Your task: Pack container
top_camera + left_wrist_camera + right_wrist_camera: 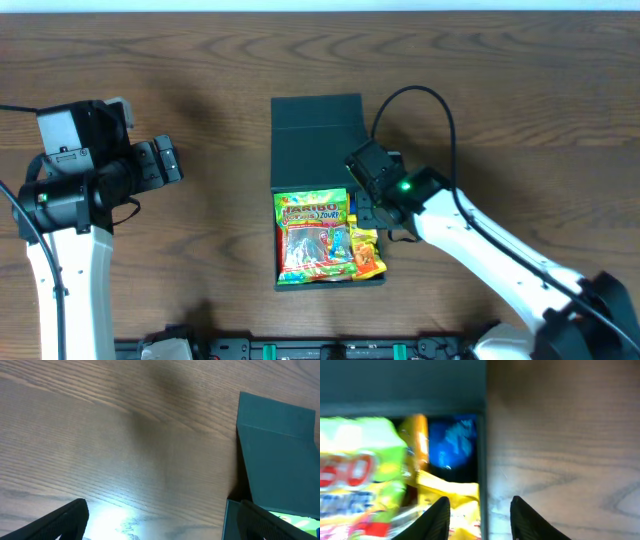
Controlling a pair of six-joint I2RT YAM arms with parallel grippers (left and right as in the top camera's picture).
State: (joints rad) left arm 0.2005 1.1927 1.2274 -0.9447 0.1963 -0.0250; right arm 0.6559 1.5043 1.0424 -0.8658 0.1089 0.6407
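A robotics lab test bench: a brown wood-grain table (pixel 200 60) carries two white-and-black robot arms, at frame left (pixel 62 270) and lower right (pixel 500 265), with a black equipment rail (pixel 300 349) along the bottom edge.

White tubular links and black joints form the left arm (pixel 60 250), by the desk's left edge, and the right arm (pixel 500 260). A black cable (pixel 430 95) loops from the right wrist, beside a green light (pixel 404 185). The left gripper (pixel 162 507) and right gripper (pixel 480 505) are matte black.

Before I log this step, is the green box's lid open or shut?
Open. The container's flap lid is swung back away from the opening, and the snack packets inside show plainly from overhead.
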